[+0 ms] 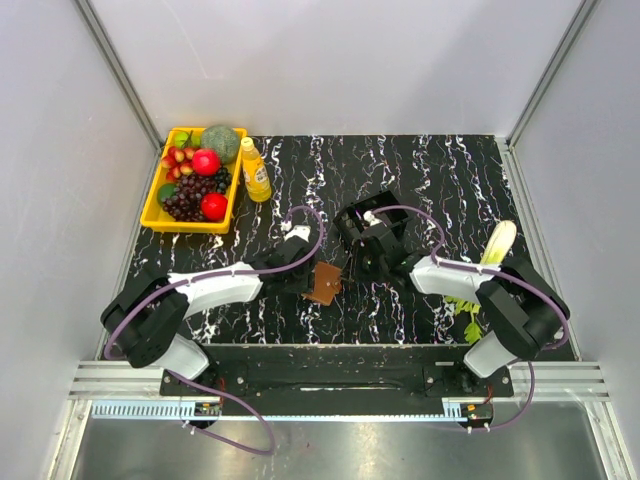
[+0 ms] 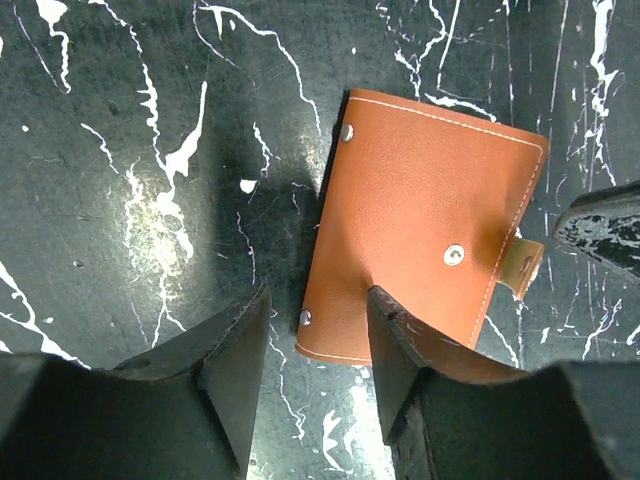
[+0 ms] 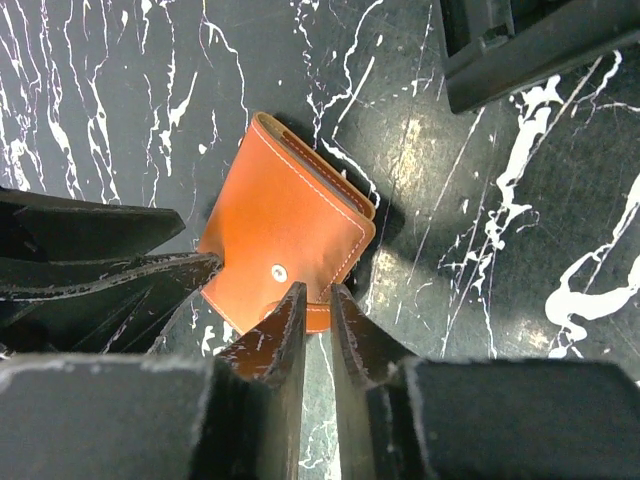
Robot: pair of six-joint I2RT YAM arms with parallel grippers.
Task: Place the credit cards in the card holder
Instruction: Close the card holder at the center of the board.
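From above, the holder lies on the bench near its front edge, between the 2 arms. The left claw meets it from the left and the right claw from the right. Both claws are too small and dark here to read their jaws. Just behind the right claw sits a black tray, partly covered by the arm, so its contents cannot be made out. A yellow basket of fruit and a bottle stand at the far left. A pale vegetable lies at the right, half hidden by the right arm.

In the left wrist view, the holder lies flat and closed, and 3 metal studs show on it. The left claw is released, its jaws apart and astride the holder's near corner. 1 finger is over the leather and the other over bare bench. The holder's tab sticks out at the right, just beside a dark fingertip of the right claw that the frame cuts off.

In the right wrist view, the right claw is almost clenched, and a strip of the tab shows in the narrow gap. I cannot tell whether it pinches the tab. The holder lies beyond, and the left claw's fingers cover its left corner. The tray is cut off at the top.
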